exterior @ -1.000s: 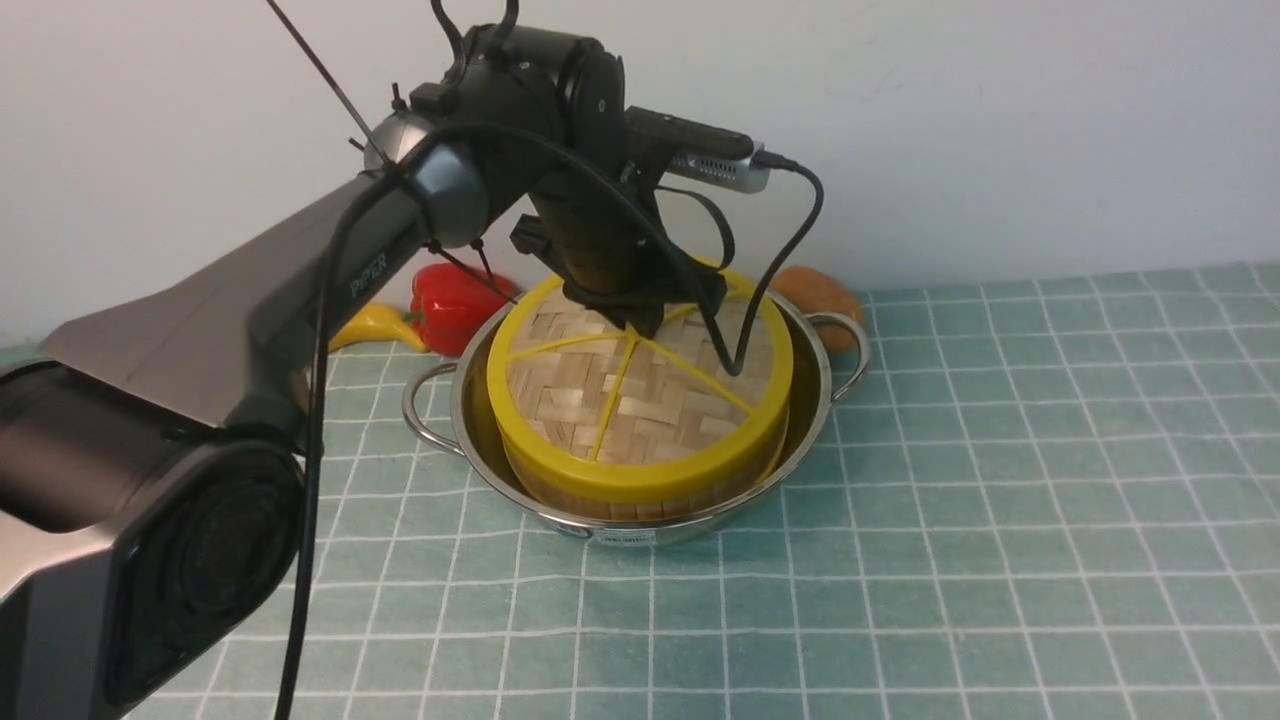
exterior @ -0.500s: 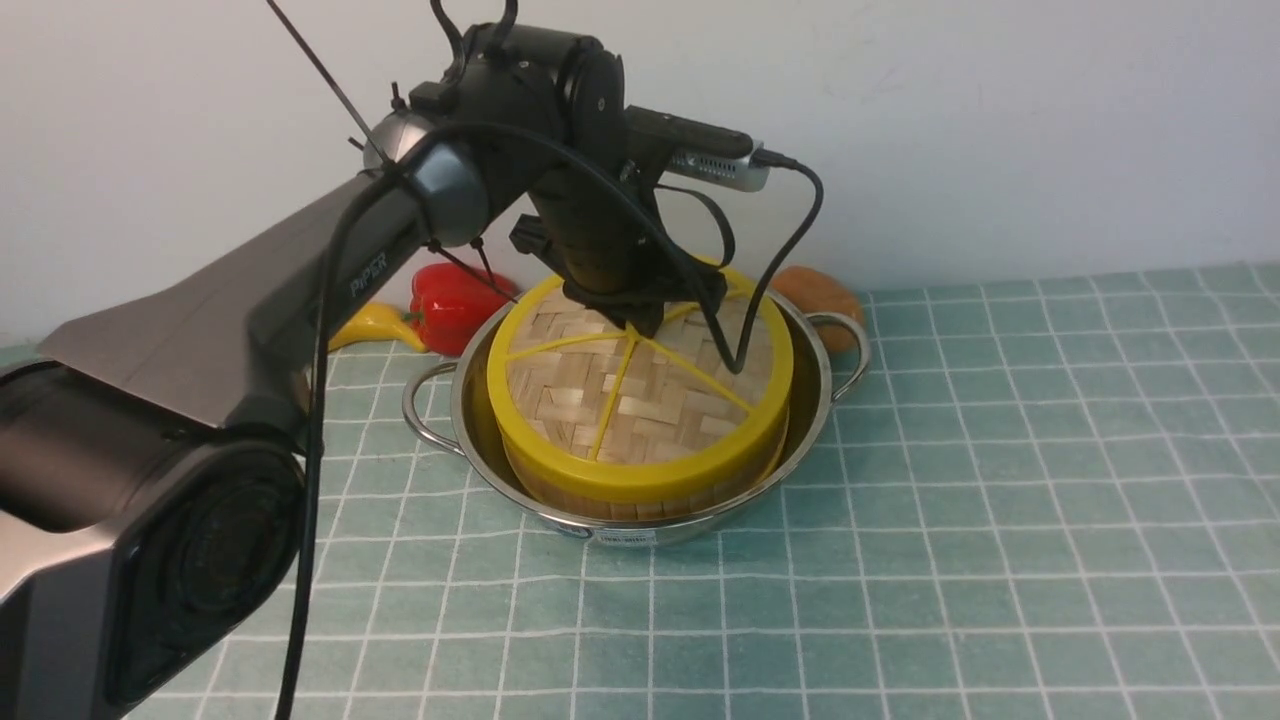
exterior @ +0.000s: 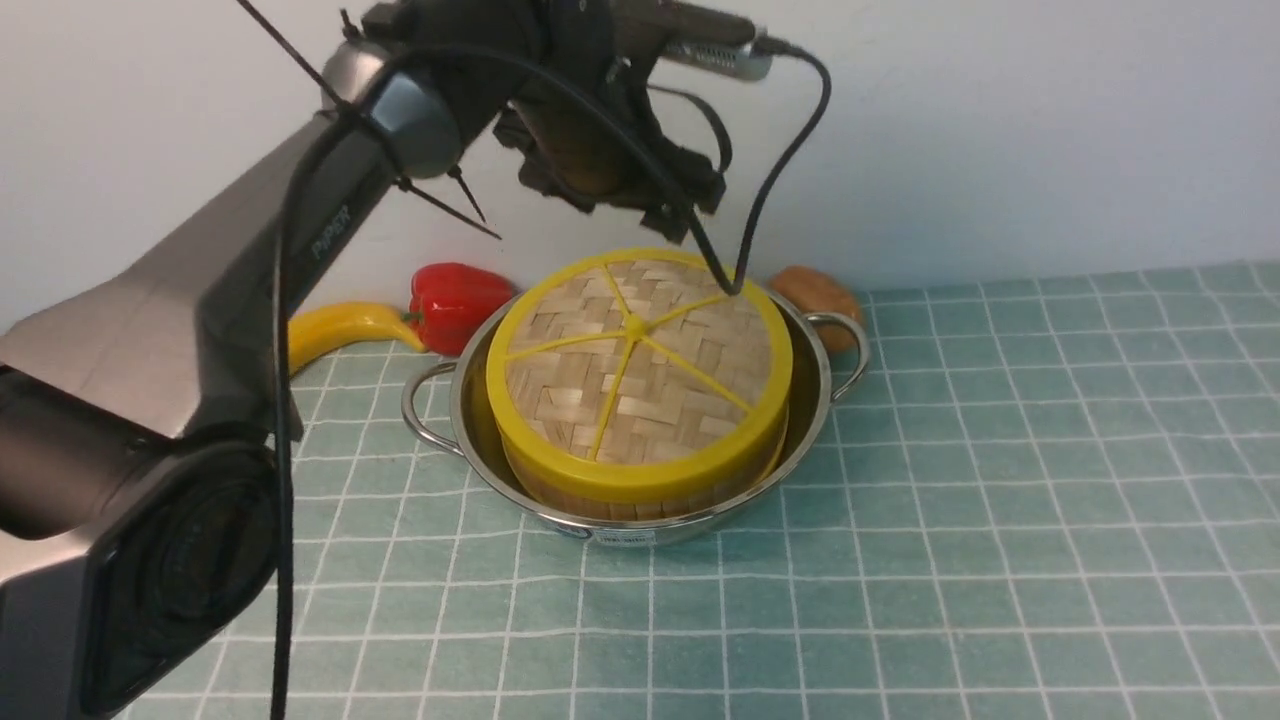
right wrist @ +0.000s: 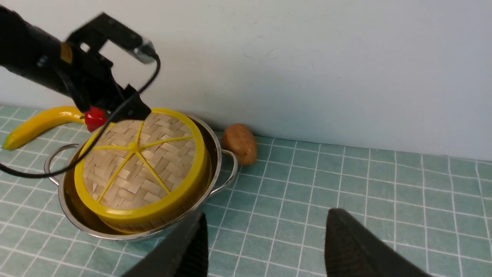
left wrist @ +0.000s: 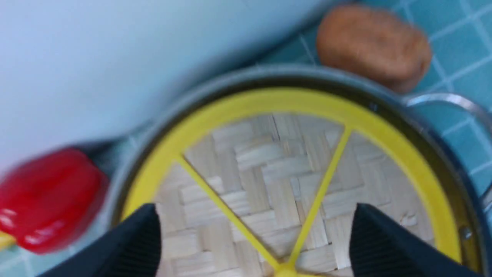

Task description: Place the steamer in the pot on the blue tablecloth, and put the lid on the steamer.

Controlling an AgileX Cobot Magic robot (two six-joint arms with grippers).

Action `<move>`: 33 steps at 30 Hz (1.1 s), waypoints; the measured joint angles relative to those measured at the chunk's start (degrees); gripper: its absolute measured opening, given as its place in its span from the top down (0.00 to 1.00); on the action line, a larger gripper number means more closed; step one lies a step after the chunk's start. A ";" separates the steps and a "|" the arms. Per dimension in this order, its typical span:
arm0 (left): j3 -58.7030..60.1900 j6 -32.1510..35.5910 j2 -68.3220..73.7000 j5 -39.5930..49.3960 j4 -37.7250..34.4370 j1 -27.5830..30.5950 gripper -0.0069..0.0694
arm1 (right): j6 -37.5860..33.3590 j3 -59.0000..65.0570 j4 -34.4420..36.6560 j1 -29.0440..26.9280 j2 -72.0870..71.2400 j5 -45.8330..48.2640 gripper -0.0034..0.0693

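Note:
The woven lid (exterior: pixel 640 370) with its yellow rim and spokes lies flat on the steamer (exterior: pixel 560 495), whose bamboo side shows just under the rim. The steamer sits inside the steel pot (exterior: pixel 812 420) on the blue tablecloth (exterior: pixel 1000 500). My left gripper (exterior: pixel 680 215) hangs above the far half of the lid, clear of it. In the left wrist view this gripper (left wrist: pixel 255 215) is open, its fingers (left wrist: pixel 142 238) spread either side of the spoke hub. My right gripper (right wrist: pixel 265 219) is open over bare cloth to the right of the pot (right wrist: pixel 215 169), holding nothing.
A red pepper (exterior: pixel 455 300) and a yellow banana-shaped piece (exterior: pixel 340 325) lie behind the pot on the left. A brown potato (exterior: pixel 820 290) lies behind its right handle. A white wall (exterior: pixel 1000 130) closes off the back. The left arm's cable dangles near the lid's far edge.
My left gripper, which was down at the lid's centre, has opened and risen off it. The lid, steamer and pot stay where they were.

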 joint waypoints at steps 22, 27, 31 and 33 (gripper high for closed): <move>4.16 3.95 -36.24 0.92 -5.44 -0.05 0.94 | 3.20 38.42 -13.26 0.00 -26.65 -11.83 0.83; 24.78 5.48 -45.98 0.97 -3.98 -0.05 0.94 | 6.27 48.84 -15.22 0.00 -32.60 -15.72 0.97; 39.02 5.70 -53.11 -2.35 -3.56 -0.05 0.94 | 6.48 50.89 -15.35 0.00 -32.86 -15.99 0.97; 51.18 5.23 -59.39 -10.34 -3.56 -0.05 0.94 | 7.17 51.08 -14.10 0.00 -32.86 -16.04 0.97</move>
